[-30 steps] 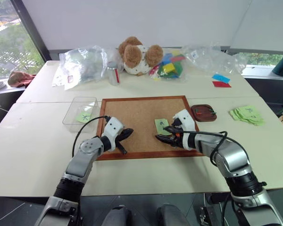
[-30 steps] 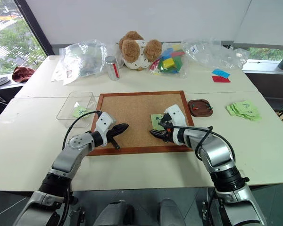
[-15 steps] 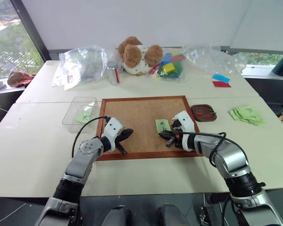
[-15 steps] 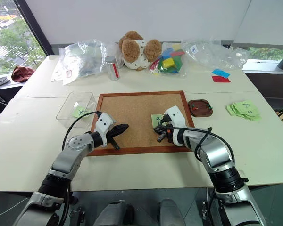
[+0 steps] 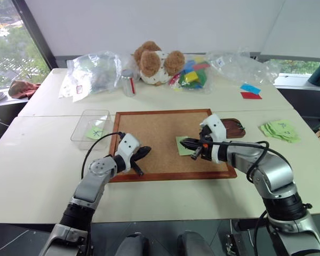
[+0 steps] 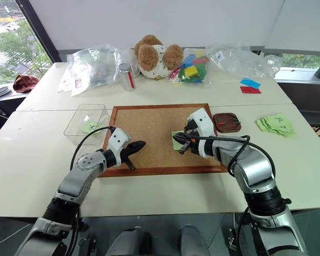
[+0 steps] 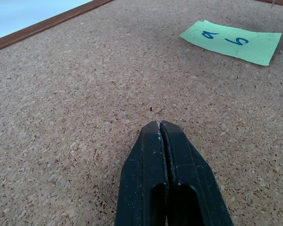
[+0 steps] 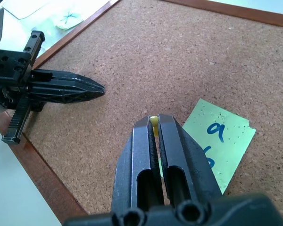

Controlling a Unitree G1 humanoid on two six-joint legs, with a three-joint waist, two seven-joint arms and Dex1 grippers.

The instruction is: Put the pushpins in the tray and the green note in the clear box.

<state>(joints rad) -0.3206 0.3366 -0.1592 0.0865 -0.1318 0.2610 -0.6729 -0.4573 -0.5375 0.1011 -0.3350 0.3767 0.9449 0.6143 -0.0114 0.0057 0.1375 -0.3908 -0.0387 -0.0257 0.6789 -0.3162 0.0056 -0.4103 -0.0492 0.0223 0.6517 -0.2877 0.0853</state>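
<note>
The green note [image 5: 184,145] lay flat on the cork board [image 5: 160,133], toward its right half, marked in dark blue ink. The right claw [image 6: 177,139] hung just above the note's near edge with its two black fingers pressed together; in the right wrist view a small yellowish sliver [image 8: 153,121] sat pinched between the fingertips, possibly the head of a pushpin, though it was too small to be sure. The left claw [image 5: 147,151] rested low over the left part of the board, its fingers fully together and gripping nothing, its tip pointing across the cork toward the note. The two claws stood well apart, with bare cork between them.

The tray [image 5: 234,127], a small dark brown dish, sat on the white tabletop [image 5: 42,160] just beside the board's right edge, partly hidden behind the right wrist; red and green specks showed inside it. The clear box [image 5: 90,128] stood just off the board's left edge, and it held a light green slip marked with an X [image 5: 96,131]. A heap of light green slips [image 5: 280,129] lay farther right on the tabletop. Along the far side were a stuffed bear [image 5: 154,61], see-through plastic bags [image 5: 93,72], a small metal can [image 5: 128,82] and coloured blocks [image 5: 192,74].
</note>
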